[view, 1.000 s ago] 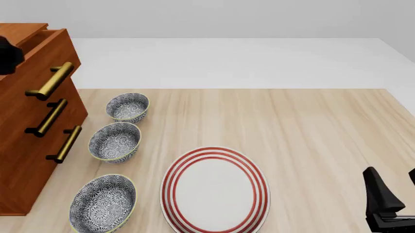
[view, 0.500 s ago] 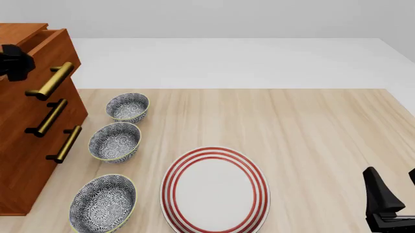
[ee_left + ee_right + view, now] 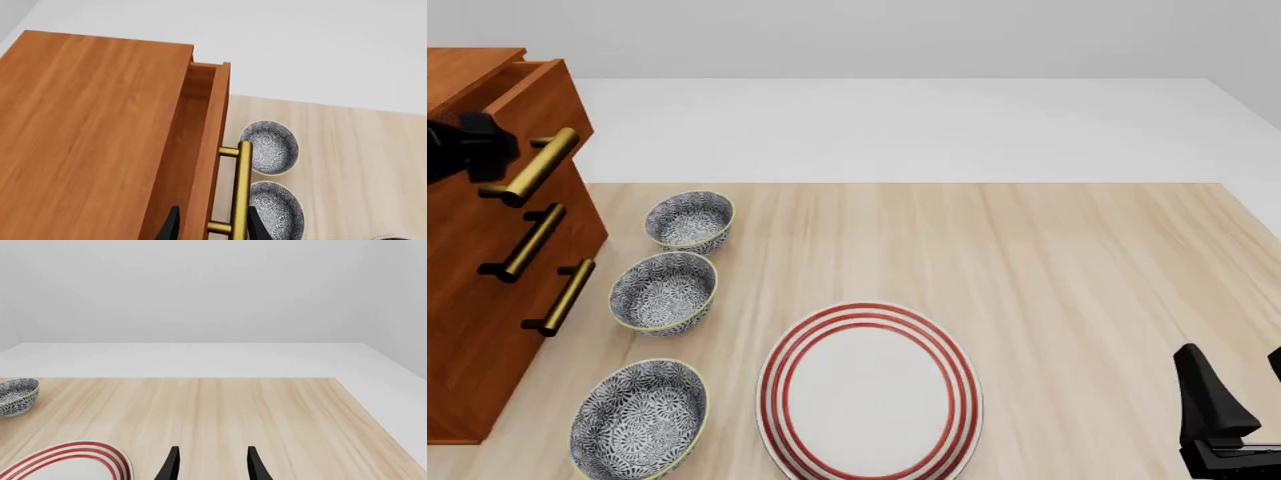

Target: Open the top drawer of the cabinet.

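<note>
The tall reddish-brown wooden cabinet [image 3: 487, 300] stands at the left edge of the pale wood-grain table [image 3: 1068, 270], its three stacked fronts facing the bowls. Its uppermost reddish-brown wooden drawer, the top drawer [image 3: 203, 140], is pulled partly out, so a strip of plain wooden interior shows behind its front panel. The long brass bar handle [image 3: 240, 190] runs along that front. The black left gripper [image 3: 212, 229] hangs over the drawer's front edge with its fingers spread apart, one on the drawer side and one past the handle (the bar sits between them, and no contact shows). In the front view it appears as a dark shape beside the lower end of the handle.

Three blue-and-white patterned bowls [image 3: 665, 290] sit in a row just beside the cabinet, with a white round plate with red rings [image 3: 870, 392] near them. The black right gripper [image 3: 212, 465] rests low at the table's right side, fingers apart, holding nothing.
</note>
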